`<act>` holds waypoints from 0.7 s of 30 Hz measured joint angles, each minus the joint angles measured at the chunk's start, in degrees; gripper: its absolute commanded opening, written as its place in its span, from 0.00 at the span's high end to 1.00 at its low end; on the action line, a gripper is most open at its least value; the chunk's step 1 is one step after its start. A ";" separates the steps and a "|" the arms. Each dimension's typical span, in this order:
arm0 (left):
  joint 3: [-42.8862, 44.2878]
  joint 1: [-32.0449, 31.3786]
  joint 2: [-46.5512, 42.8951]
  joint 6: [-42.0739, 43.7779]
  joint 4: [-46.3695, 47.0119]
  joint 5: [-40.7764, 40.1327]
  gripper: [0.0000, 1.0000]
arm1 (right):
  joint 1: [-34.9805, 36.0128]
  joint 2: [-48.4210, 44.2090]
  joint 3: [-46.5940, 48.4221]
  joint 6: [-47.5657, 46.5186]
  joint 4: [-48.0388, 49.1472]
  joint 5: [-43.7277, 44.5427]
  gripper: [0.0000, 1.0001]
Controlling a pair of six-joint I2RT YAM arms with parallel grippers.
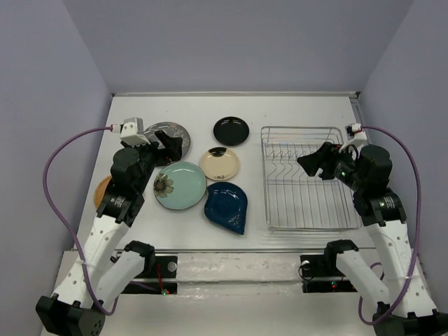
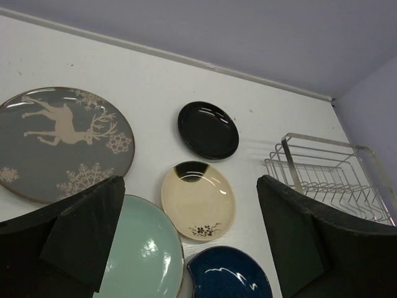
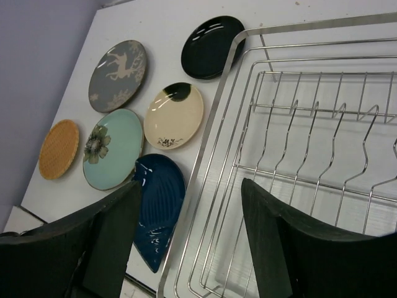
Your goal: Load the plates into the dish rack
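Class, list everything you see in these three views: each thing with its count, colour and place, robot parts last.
Deer plate: one, grey, far left.
Small plate: one, glossy black, far middle.
Cream plate: one, cream with dark patch, centre.
Flower plate: one, pale teal, left of centre.
Teardrop dish: one, dark blue, nearest, beside the rack.
Woven-look plate: one, orange, left edge.
Dish rack: one, silver wire, right side, holding no plates.
Table: one, white.
Left gripper: one, black, open, above the deer and flower plates.
Right gripper: one, black, open, over the rack.
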 measured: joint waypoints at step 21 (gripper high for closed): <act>2.97 19.98 22.62 -11.32 2.34 -1.62 0.05 | 0.00 -4.68 -9.27 2.12 3.17 -6.32 0.30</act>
